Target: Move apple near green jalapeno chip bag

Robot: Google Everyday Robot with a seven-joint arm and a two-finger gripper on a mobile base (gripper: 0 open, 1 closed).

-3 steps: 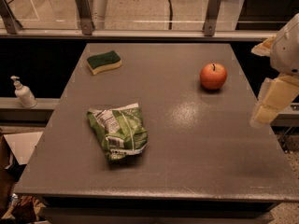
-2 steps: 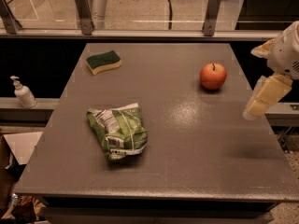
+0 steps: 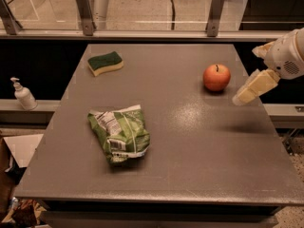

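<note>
Camera view: the round red-orange apple with its dark stem (image 3: 217, 77) sits on the far right part of the grey tabletop (image 3: 199, 146). The cream-coloured gripper (image 3: 243, 96) hangs just right of the apple, angled down toward it, with a sliver of table showing between them; it is open. The wrinkly green and white foil chip bag (image 3: 121, 134) lies left of centre, well apart from the apple. A green-topped yellow sponge (image 3: 105, 63) rests at far left, and a white pump bottle (image 3: 22, 94) stands off the table's left side.
</note>
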